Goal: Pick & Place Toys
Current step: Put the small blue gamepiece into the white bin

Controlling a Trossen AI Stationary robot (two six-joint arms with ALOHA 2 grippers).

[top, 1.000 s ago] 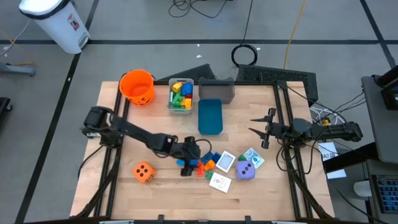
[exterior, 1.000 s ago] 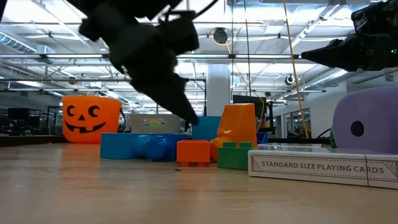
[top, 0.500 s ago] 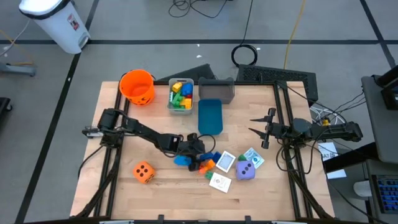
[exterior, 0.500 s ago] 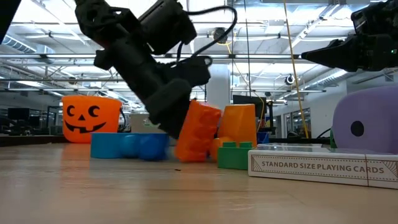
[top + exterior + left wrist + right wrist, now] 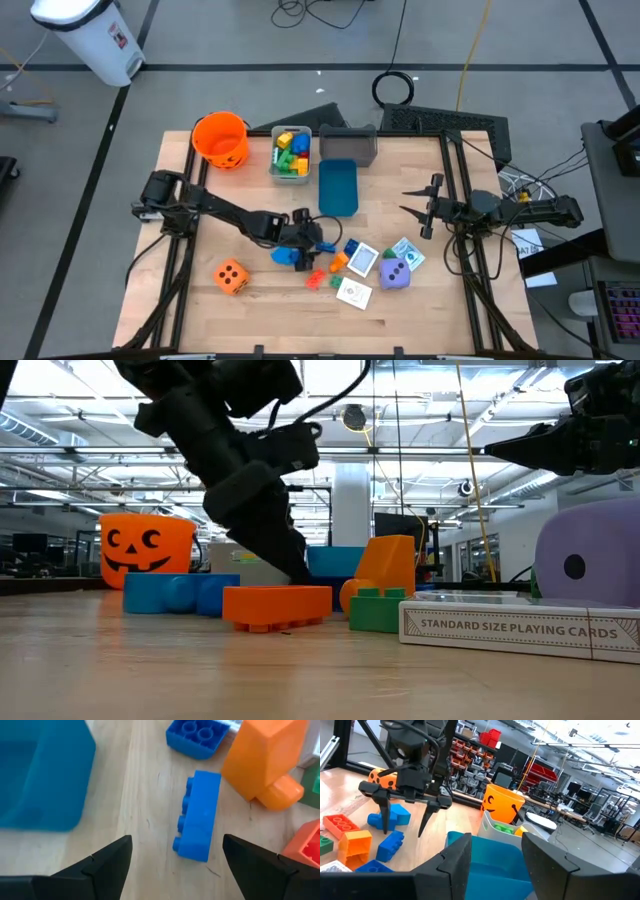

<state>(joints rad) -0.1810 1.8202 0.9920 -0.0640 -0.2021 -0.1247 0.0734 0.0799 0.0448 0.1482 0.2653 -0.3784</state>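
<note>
My left gripper (image 5: 310, 245) hangs open over the loose toys at the table's middle, slanting down. A long blue block (image 5: 200, 817) lies on its side on the table just ahead of the fingers, between them and untouched. Around it lie a square blue block (image 5: 200, 737), an orange block (image 5: 265, 760) and a red-orange block (image 5: 277, 605) lying flat. Another blue block (image 5: 285, 257) lies under the wrist. An orange die (image 5: 231, 276), a purple die (image 5: 396, 275) and picture cards (image 5: 363, 260) rest nearby. My right gripper (image 5: 408, 205) waits open at the table's right edge.
At the far side stand the pumpkin bucket (image 5: 221, 140), a bin with several blocks (image 5: 291, 153), a grey bin (image 5: 350, 143) and a blue bin (image 5: 338, 187). A playing-card box (image 5: 520, 630) lies near the front. Bare wood shows at the table's near left.
The red-orange block stood tipped on edge against my left gripper half a second ago. It has fallen flat and lies closer to the near edge. The blue block beside it has slid toward the left. My left gripper has shifted a little toward the far edge, staying open.
</note>
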